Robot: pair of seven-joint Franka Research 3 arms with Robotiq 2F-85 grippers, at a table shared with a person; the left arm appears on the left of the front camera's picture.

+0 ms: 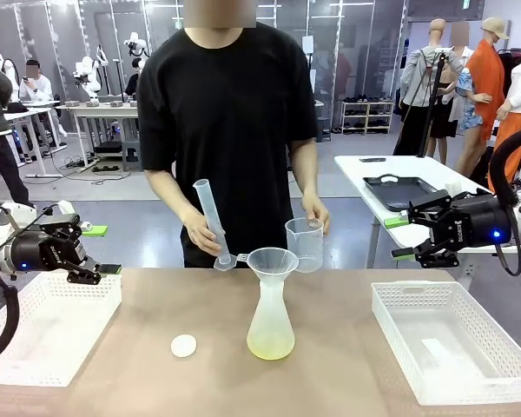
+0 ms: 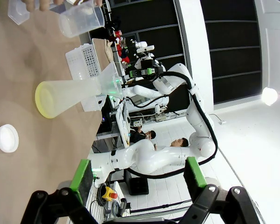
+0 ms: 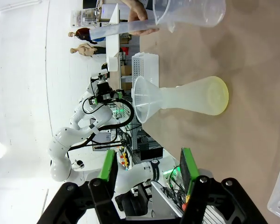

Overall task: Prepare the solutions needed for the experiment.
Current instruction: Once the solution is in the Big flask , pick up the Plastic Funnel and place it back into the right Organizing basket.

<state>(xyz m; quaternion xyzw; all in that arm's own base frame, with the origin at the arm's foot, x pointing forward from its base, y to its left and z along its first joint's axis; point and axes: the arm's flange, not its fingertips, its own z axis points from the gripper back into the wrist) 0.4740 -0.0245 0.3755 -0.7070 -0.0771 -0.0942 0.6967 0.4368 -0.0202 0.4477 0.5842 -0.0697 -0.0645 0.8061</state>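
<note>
Nearest the camera, two white plastic lattice-walled baskets sat on the matte brown table (image 1: 156, 304): the left basket (image 1: 43, 347) at the left edge, the right basket (image 1: 451, 347) at the right. Between them lay bare tabletop, with a small white round cap (image 1: 183, 346) lying flat, near the flask but apart from it.

The solutions (image 1: 270, 349) formed a shallow, pale yellow, clear layer in the bottom of the frosted translucent conical flask (image 1: 270, 317), which stood upright at the table's middle. From the left wrist view the liquid (image 2: 43, 100) showed as a yellow rim around the flask's wide base; the right wrist view showed the same yellow band (image 3: 217, 95). A clear plastic funnel (image 1: 273, 261) sat in the flask's narrow neck with its wide mouth upward.

Farther back, the left gripper (image 1: 102, 250) hung over the far edge of the left basket, its jaws wide apart with nothing between them, as its own camera confirmed (image 2: 138, 177). The right gripper (image 1: 398, 238) hung beyond the right basket, well apart from the flask, its jaws parted and empty (image 3: 146, 167).

At the far edge stood a person in a black shirt. One hand (image 1: 200, 233) held a translucent graduated cylinder (image 1: 210, 217) tilted, its foot just beside the funnel's rim; whether they touched could not be told. The other hand (image 1: 317, 217) held a clear beaker (image 1: 304, 243) upright just behind the funnel.
</note>
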